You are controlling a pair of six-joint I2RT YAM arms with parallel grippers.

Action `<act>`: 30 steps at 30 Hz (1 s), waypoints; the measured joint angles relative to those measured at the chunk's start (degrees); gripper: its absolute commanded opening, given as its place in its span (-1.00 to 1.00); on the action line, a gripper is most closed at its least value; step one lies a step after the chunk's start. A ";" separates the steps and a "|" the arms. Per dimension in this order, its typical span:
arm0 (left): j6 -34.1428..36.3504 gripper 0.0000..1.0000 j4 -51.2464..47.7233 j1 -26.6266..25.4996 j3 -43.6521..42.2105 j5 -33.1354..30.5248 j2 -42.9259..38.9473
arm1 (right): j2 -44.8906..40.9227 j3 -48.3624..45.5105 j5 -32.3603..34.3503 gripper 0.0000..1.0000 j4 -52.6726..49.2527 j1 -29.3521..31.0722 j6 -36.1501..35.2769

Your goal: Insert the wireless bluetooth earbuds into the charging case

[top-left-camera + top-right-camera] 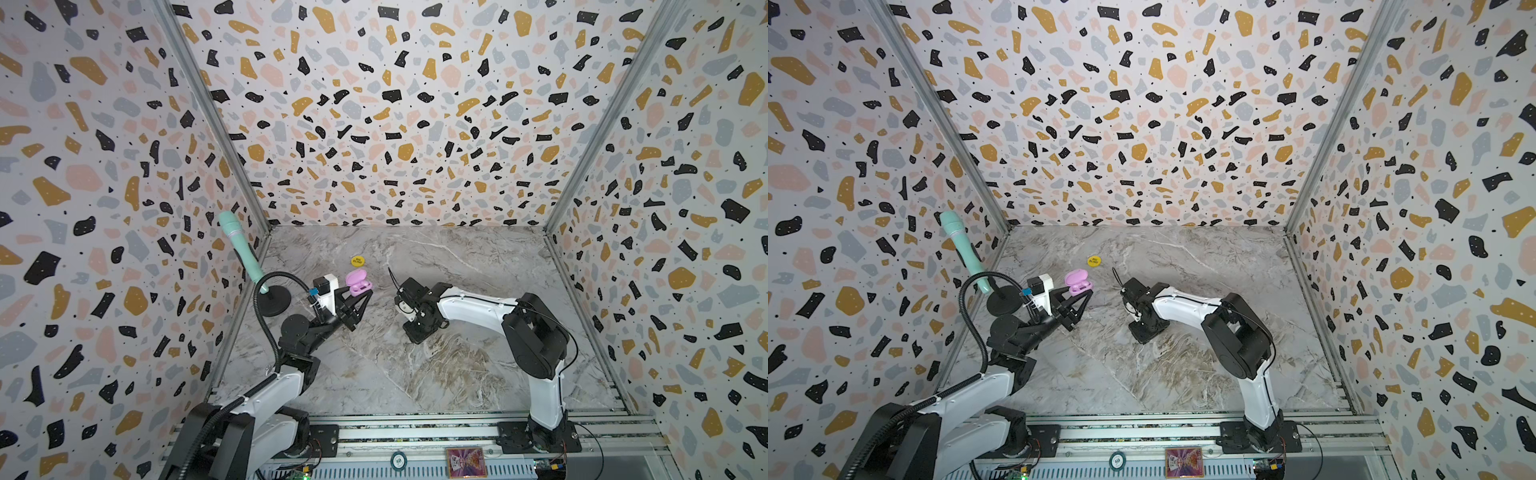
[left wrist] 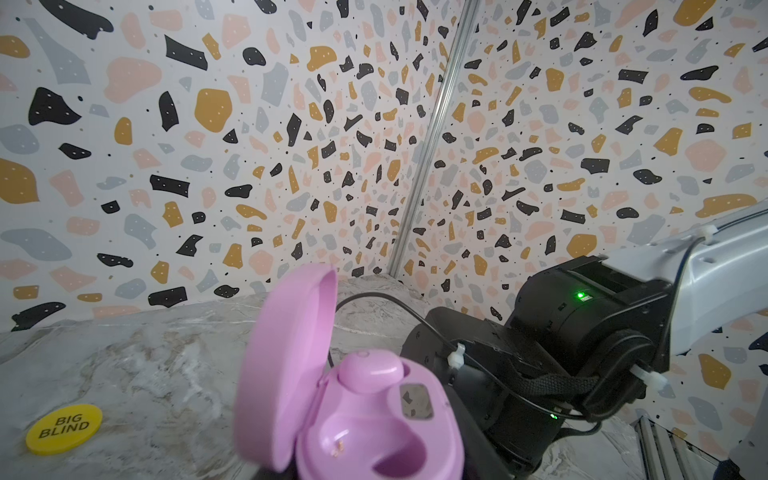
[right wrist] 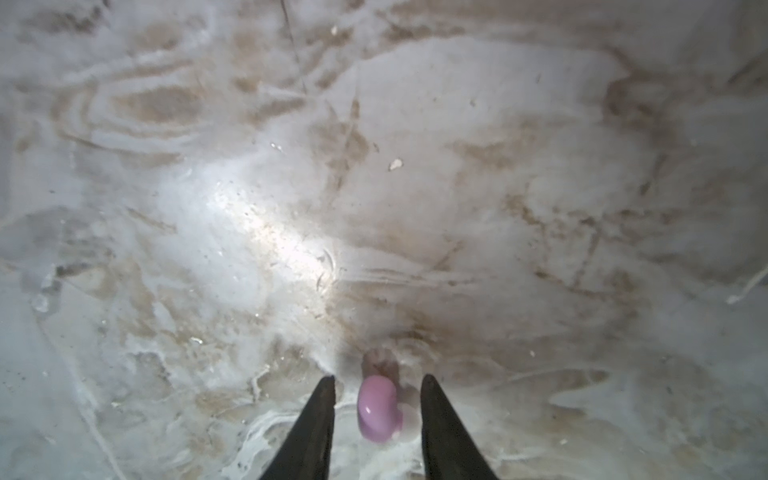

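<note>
Pink charging case (image 1: 358,283) is clamped in the left gripper (image 1: 365,294), left of centre and well above the marble counter (image 1: 415,374) in both top views. Its underside is clear of the counter. The lid (image 2: 286,361) stands hinged open and the open face is turned upward. The left wrist view shows a seated earbud (image 2: 370,372) in one socket, with the empty socket (image 2: 374,451) beside it.

The loose earbud (image 3: 376,409), also pink, lies on the counter between the fingers (image 3: 316,424) of the right gripper (image 3: 379,377). Its long axis runs along the gap, parallel to the fingers, and its whitish tip is turned toward one finger. The jaws stand apart with a gap on each side of the bud, so it is not gripped.

The right gripper points down at the counter, right of centre and well apart from the case. Only the right wrist view shows the loose earbud; in both top views the gripper body covers it.

A yellow disc (image 1: 357,261) marked BIG BLIND lies flat just behind the case. A teal microphone (image 1: 239,249) on a black stand (image 1: 274,301) sits by the left wall. In the left wrist view the right arm (image 2: 582,316) stands beyond the case.
</note>
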 measured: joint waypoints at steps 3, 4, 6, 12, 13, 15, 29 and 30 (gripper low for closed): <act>-0.15 -1.00 0.00 0.00 0.00 0.02 0.20 | 0.00 0.00 -0.11 -0.30 -0.33 0.00 0.00; -0.17 -1.00 0.02 0.00 0.00 0.02 0.24 | 0.00 0.00 -0.15 -0.30 -0.33 0.00 0.00; -0.31 -1.00 0.00 0.00 0.00 0.02 0.28 | 0.00 0.00 -0.24 -0.30 -0.33 0.00 0.00; -0.39 -1.00 0.00 0.00 0.00 0.02 0.35 | 0.00 0.00 -0.42 -0.33 -0.33 0.04 0.02; -0.39 -1.00 0.00 0.00 0.00 0.02 0.35 | 0.00 0.00 -0.44 -0.34 -0.33 0.04 0.02; -0.39 -1.00 0.00 0.00 0.00 0.02 0.35 | 0.00 0.00 -0.52 -0.36 -0.33 0.11 0.04; -0.39 -1.00 0.00 0.00 0.00 0.02 0.35 | 0.63 0.00 0.22 -0.55 -0.35 1.01 0.42; -0.39 -1.00 0.00 0.00 0.00 0.02 0.35 | 0.83 0.11 0.46 -0.56 -0.46 1.07 0.52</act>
